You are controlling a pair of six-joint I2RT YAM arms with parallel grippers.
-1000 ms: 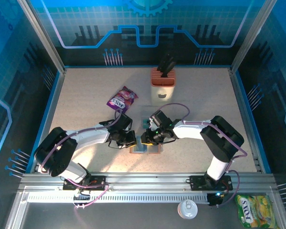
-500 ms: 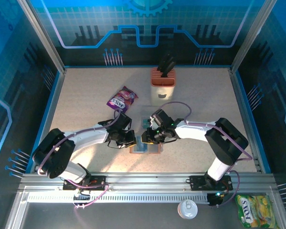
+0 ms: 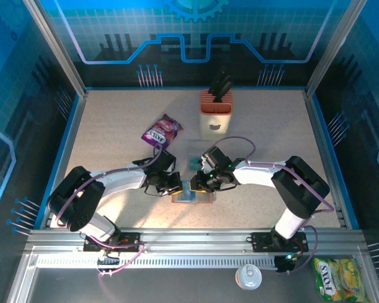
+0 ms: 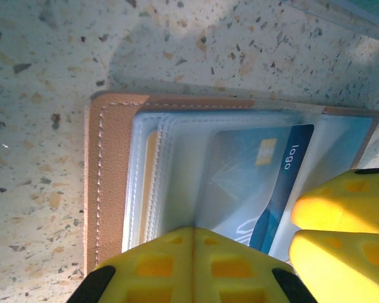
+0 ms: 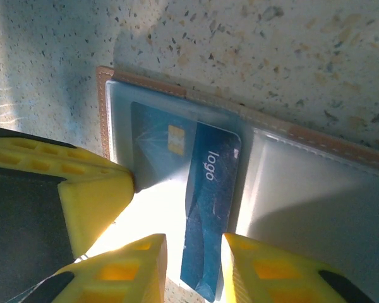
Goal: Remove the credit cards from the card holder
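The small flat brown leather card holder (image 3: 202,197) lies open on the speckled beige table (image 3: 114,126), near the front edge and between the 2 arms. In the left wrist view its brown stitched rim (image 4: 110,177) frames a stack of clear plastic sleeves. A tan strip (image 4: 150,183) shows inside one of the sleeves near that rim.

1 thin teal-blue credit card (image 5: 208,183), with a gold chip and the word "logo" printed on it, sits in the holder (image 5: 316,196). It lies at a slant, and its near end sticks out past the sleeve edge. The same card (image 4: 284,170) shows through the plastic in the left wrist view.

The left gripper (image 4: 192,237) is clenched, its 2 yellow fingers meeting at a seam, and it rests on the near edge of the sleeves (image 3: 172,185).

The right gripper (image 5: 194,265) stands partly spread. Its 2 yellow fingers flank the protruding end of the card, and I cannot tell whether they pinch it (image 3: 198,184).

Further back on the table are a purple snack packet (image 3: 163,130) and a cream-and-orange knife block (image 3: 215,112), both well apart from the holder. A small teal flat piece (image 3: 194,163) lies just behind the grippers.
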